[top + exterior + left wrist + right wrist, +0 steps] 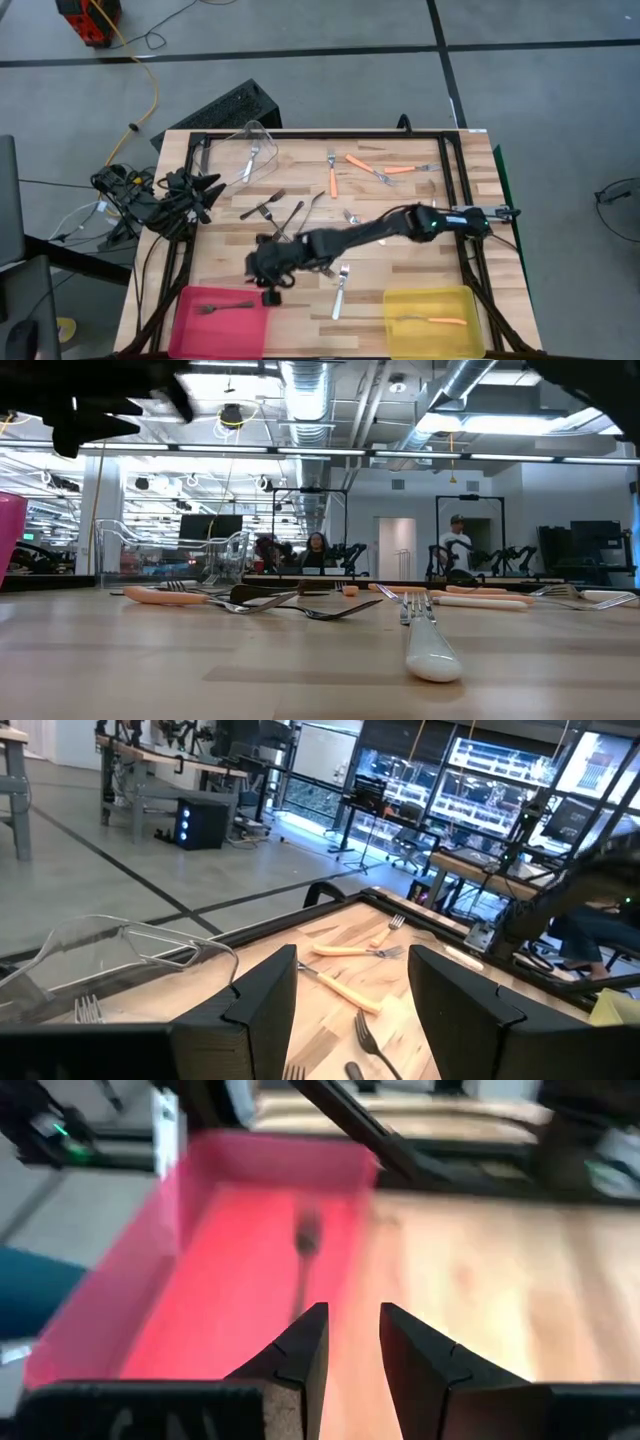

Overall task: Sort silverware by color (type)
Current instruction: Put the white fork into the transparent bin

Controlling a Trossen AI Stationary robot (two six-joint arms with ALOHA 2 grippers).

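My right gripper (pixel 262 278) hangs above the table's near left part, by the pink bin (pixel 190 322). It slants down toward the bin, and its fingers (pixel 352 1315) stand a little apart with nothing between them. One dark fork (pixel 305 1245) lies flat on the pink bin's floor (pixel 222 307). An orange-handled fork (pixel 445 321) lies in the yellow bin (pixel 400 330). A silver fork (pixel 252 160) lies in the clear bin (pixel 262 133). Several more forks lie loose on the table: orange-handled ones (pixel 365 165) at the far side, dark ones (pixel 265 207) in the middle, a silver one (pixel 340 290) near the front. My left gripper (pixel 208 190) waits open at the left edge.
Black rails (pixel 455 170) frame the wooden table top. The clear bin shows close in front of my left gripper (pixel 350 960). A silver fork's handle (pixel 428 650) lies close to the low camera. Bare wood lies between the pink and yellow bins.
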